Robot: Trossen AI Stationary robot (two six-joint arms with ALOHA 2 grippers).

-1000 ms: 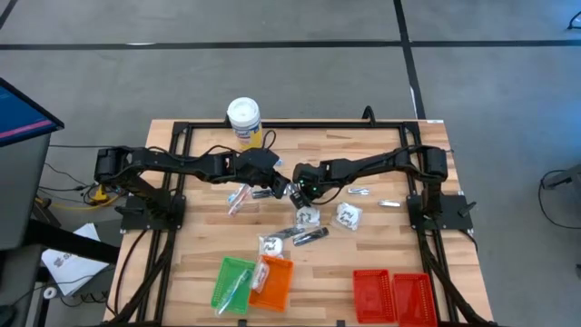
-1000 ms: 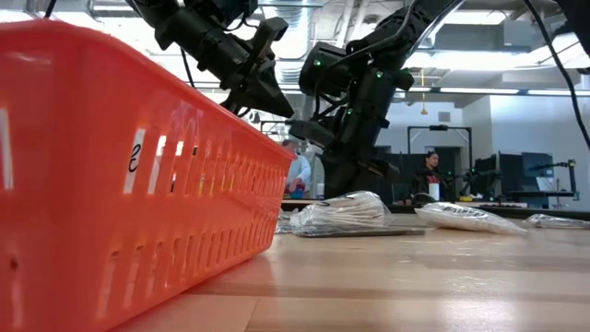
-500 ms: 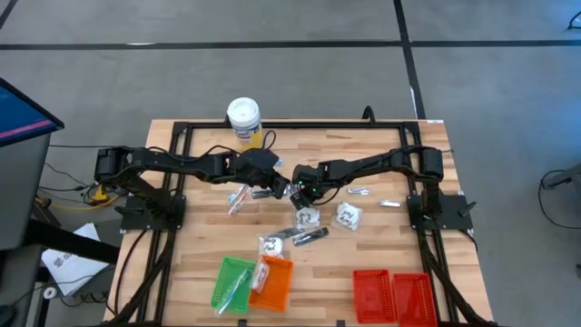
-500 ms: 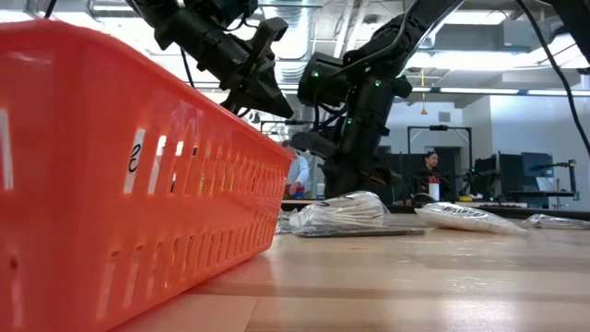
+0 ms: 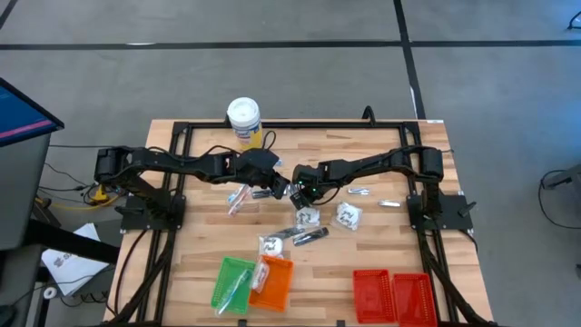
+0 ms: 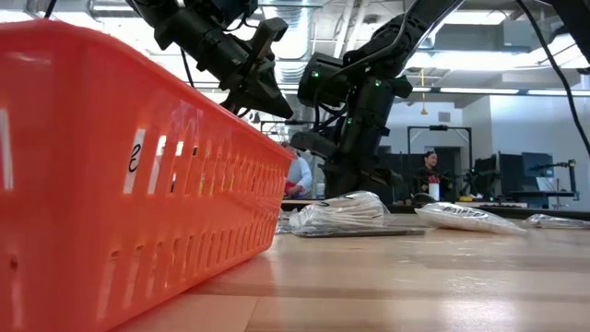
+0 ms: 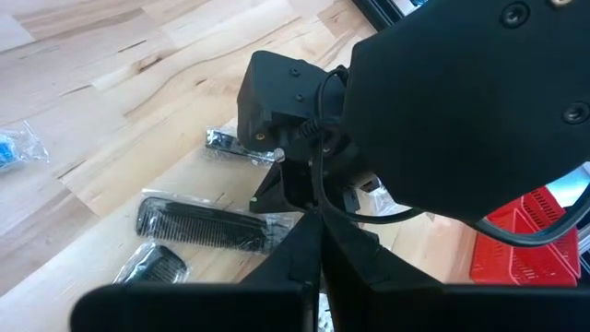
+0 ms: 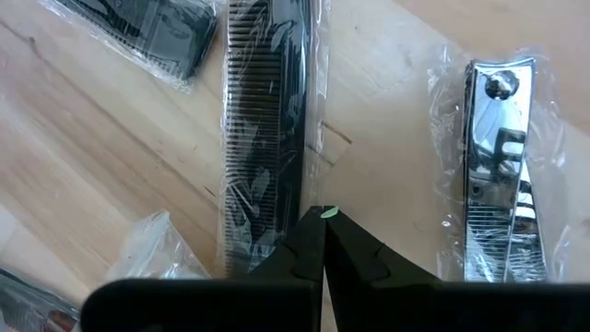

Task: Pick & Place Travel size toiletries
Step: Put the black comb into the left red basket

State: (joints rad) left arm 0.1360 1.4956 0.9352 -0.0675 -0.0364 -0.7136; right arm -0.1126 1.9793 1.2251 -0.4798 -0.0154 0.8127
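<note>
Both grippers are at mid-table, tips close together. My left gripper point(image 5: 284, 190) point(image 7: 318, 235) is shut on nothing and hangs in the air point(image 6: 277, 106). My right gripper point(image 5: 300, 197) point(image 8: 318, 231) is shut and points steeply down. Its tips are at the long edge of a black comb point(image 8: 267, 138) in a clear wrapper, which lies flat on the wood. A wrapped nail clipper point(image 8: 498, 157) lies beside the comb, and a second wrapped comb point(image 8: 147, 23) is nearby. More toiletry packets point(image 5: 348, 215) point(image 5: 309, 216) point(image 5: 238, 198) are scattered on the table. My right gripper's shut fingertips point(image 8: 313, 242) come from above, pointing down, at the long edge of the comb's clear wrapper point(image 8: 319, 189). The fingers themselves cover that spot, so I cannot tell whether they touch or pinch it. The comb lies flat on the table.
A white-lidded tub point(image 5: 243, 116) stands at the far edge. Along the near edge sit a green tray point(image 5: 231, 283), an orange tray point(image 5: 274, 282) and two red trays point(image 5: 374, 292) point(image 5: 414, 296). People sit in the room behind point(image 6: 430, 171).
</note>
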